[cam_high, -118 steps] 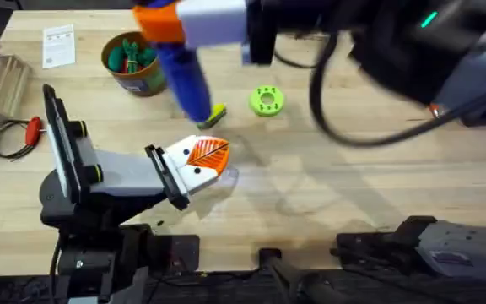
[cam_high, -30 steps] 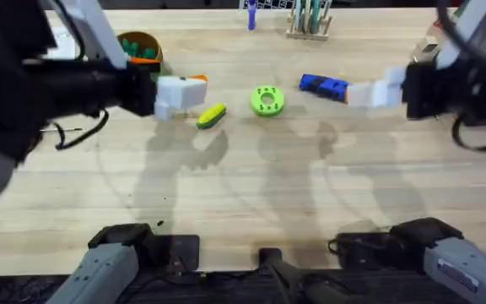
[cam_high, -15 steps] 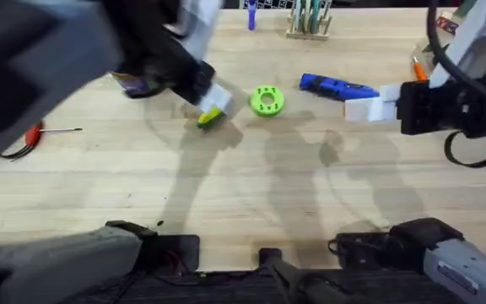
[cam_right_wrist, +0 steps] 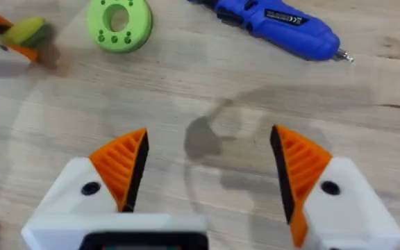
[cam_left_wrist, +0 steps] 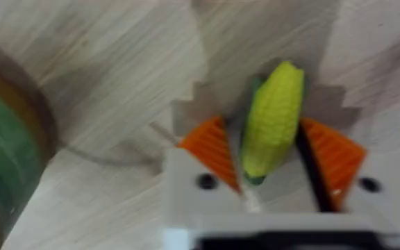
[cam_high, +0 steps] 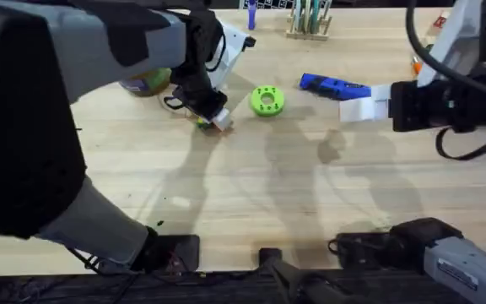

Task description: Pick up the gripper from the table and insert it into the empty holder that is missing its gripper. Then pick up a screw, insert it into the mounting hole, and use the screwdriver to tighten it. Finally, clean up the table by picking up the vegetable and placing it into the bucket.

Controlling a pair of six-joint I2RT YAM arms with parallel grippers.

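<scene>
1. Orange ribbed pads of the left gripper flank the vegetable — one small yellow corn cob with a green husk, lying on the wooden table between the two pads, apparently gripped.
2. From overhead the left arm rises close under the camera as a large dark blur, and its gripper covers nearly all of the vegetable, leaving a small sliver in sight.
3. At the left wrist view's edge the bucket is cut off; overhead, the bucket sits half hidden behind the left arm, near the cob.
4. Right gripper hangs released over bare wood, its two orange pads well apart and holding nothing.
5. Beyond it lie one blue screwdriver and one bright green disc with holes — the disc between screwdriver and cob.
6. Farthest overhead, a small rack is cut off at the table's far edge; its contents are hard to make out.
</scene>
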